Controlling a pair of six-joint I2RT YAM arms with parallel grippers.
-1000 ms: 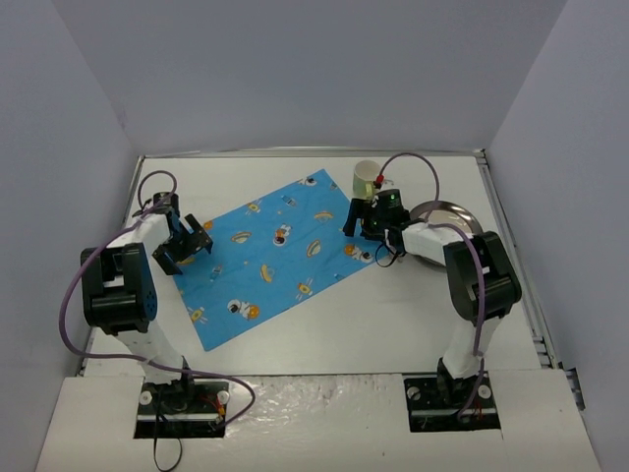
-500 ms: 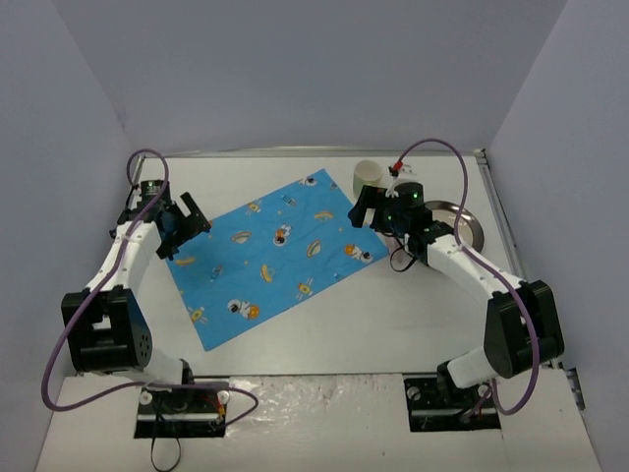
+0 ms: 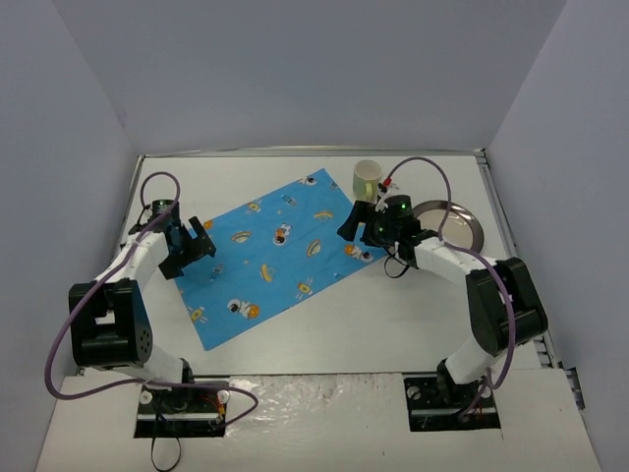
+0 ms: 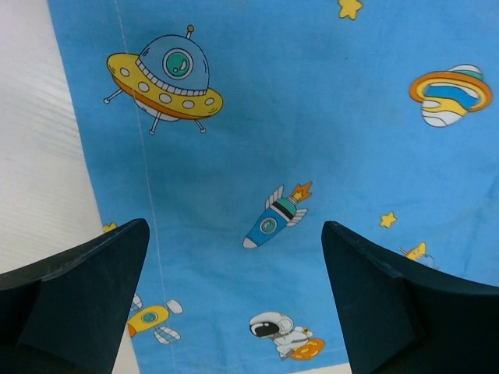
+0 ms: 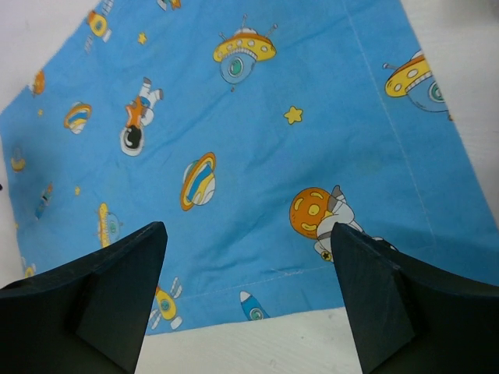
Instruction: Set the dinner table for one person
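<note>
The dinner table (image 3: 413, 315) is a white tabletop with a blue cartoon-print placemat (image 3: 270, 258) lying flat and slanted on it. My left gripper (image 3: 189, 249) hovers open over the placemat's left edge. In the left wrist view its dark fingers (image 4: 78, 296) stand wide apart above the cloth (image 4: 273, 140), with nothing between them. My right gripper (image 3: 356, 224) is open over the placemat's right corner. In the right wrist view it (image 5: 245, 296) straddles the cloth's hem (image 5: 234, 117) and bare table (image 5: 257, 343).
A pale cup (image 3: 368, 177) stands just beyond the placemat's far corner, close to the right gripper. A round metal plate (image 3: 454, 222) lies just beyond the right arm's forearm. Grey walls enclose the table on three sides.
Half a second ago both arms were stretched out and raised; they have since drawn back down over the placemat's left and right edges. The placemat, cup and plate have not moved.
</note>
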